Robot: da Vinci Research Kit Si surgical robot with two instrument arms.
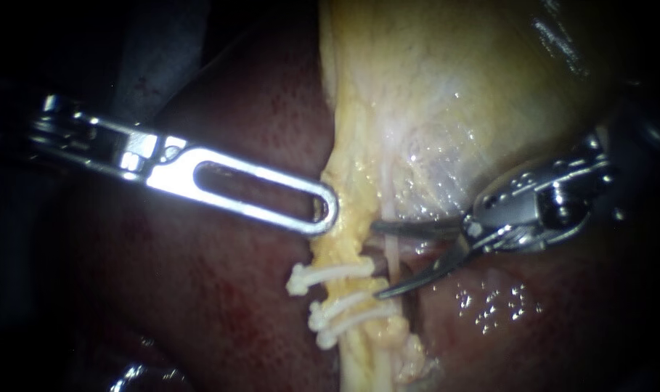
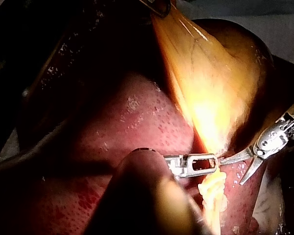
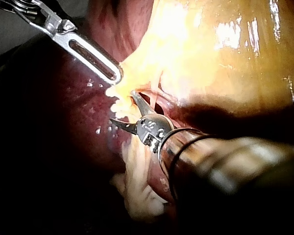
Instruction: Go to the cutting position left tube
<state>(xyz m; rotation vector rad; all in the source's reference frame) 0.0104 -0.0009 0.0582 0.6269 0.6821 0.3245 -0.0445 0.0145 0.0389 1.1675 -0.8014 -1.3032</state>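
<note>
Right instrument (image 1: 377, 260): blades parted, holding nothing, tips just right of the left tube (image 1: 338, 292), which ran top to bottom and was crossed by three clips (image 1: 330, 274). Left instrument (image 1: 327, 217): jaws closed on yellow tissue (image 1: 348, 160) above the clips.

liver (image 1: 221, 312): dark red, wet
gallbladder (image 1: 475, 87): pale yellow, glistening
yellow tissue strip (image 1: 346, 174): lies over liver
clips (image 1: 333, 274): three, white, across strip

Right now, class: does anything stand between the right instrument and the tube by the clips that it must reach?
Nothing visible does. The right instrument is open astride a pale tube, beside the white clips; the left instrument is on the far side.
</note>
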